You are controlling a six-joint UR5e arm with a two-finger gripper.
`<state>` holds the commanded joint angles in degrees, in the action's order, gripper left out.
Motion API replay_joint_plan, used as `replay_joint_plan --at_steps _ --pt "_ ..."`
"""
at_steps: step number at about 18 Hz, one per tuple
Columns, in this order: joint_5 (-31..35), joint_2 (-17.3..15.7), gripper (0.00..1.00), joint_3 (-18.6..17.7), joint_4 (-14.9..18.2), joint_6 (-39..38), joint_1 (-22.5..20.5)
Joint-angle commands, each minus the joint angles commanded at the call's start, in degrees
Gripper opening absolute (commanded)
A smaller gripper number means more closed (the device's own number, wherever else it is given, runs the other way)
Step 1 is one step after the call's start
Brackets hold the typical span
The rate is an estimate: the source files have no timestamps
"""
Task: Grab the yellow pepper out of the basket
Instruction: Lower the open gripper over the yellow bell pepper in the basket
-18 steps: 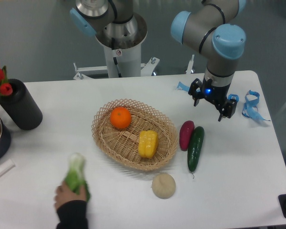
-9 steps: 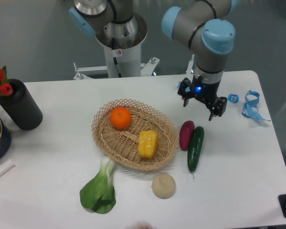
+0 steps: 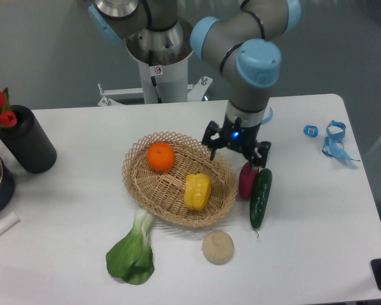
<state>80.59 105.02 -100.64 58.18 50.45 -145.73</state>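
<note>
Camera view, nearest first: a bok choy [image 3: 132, 253] and a beige ball [image 3: 218, 247] lie before the basket [image 3: 140, 179]. Inside it the yellow pepper [image 3: 197, 191] sits right of an orange [image 3: 160, 157]. Past the rim the gripper [image 3: 236, 149] hangs spread, holding nothing, partly hiding a purple vegetable [image 3: 247, 181] beside a cucumber [image 3: 261, 197].

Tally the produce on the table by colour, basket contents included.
Yellow: 1, yellow pepper in the basket
Orange: 1, orange in the basket
Green: 2, cucumber, bok choy
Dark red: 1, oblong vegetable
Beige: 1, round ball
Total: 6
</note>
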Motion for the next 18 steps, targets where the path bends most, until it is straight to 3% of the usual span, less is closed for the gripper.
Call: replay_joint_plan --at_steps 5,10,13,15,18 --pt "0.97 2.55 1.0 3.26 2.54 -1.4 2.55" --pt "7.82 7.29 1.0 8.09 6.32 -7.12 6.33" --pt "8.61 9.84 1.0 10.9 8.96 -10.71 7.56" --pt "10.98 12.39 1.0 12.66 9.14 -13.53 8.88" --pt "11.87 13.54 1.0 12.93 9.05 -14.5 9.32"
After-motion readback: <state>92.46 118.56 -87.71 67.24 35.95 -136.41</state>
